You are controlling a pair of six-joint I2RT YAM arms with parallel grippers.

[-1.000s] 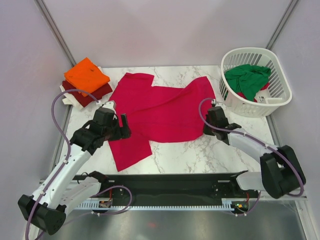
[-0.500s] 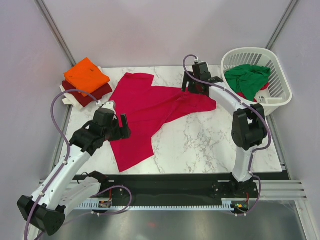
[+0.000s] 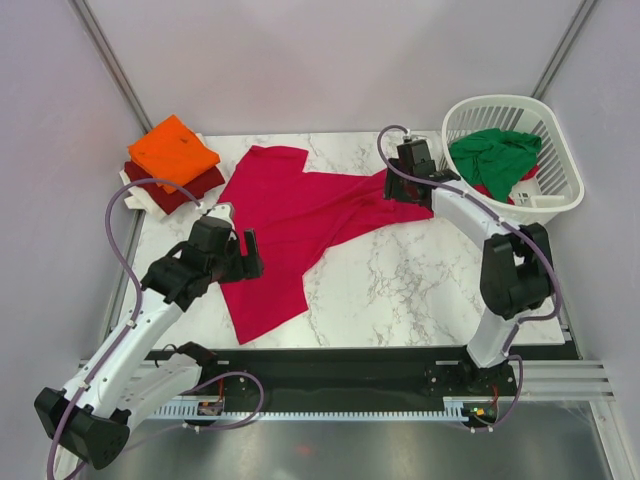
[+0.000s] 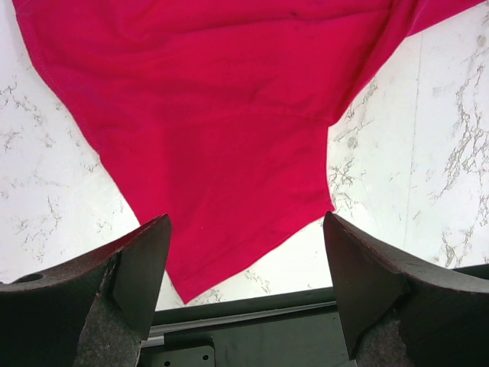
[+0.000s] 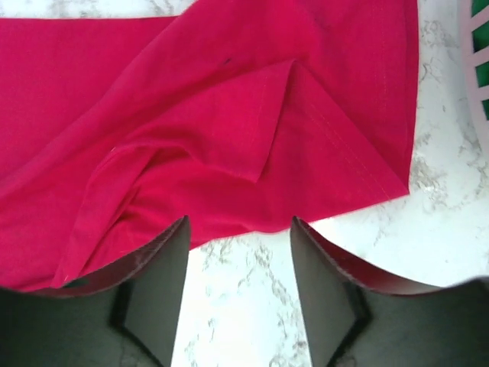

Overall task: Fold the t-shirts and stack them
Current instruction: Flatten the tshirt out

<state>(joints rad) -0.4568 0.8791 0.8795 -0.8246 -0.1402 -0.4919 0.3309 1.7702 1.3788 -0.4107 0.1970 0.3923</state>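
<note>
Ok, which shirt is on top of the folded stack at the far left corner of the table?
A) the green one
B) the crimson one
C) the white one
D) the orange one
D: the orange t-shirt lies on top, over the dark red one. The green one is bunched in the basket.

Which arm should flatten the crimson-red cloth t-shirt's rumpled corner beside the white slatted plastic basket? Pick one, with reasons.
Right. The right gripper hangs open directly over that rumpled corner of the crimson-red t-shirt. The left gripper, also open, sits over the shirt's near-left flap, the whole garment away.
</note>
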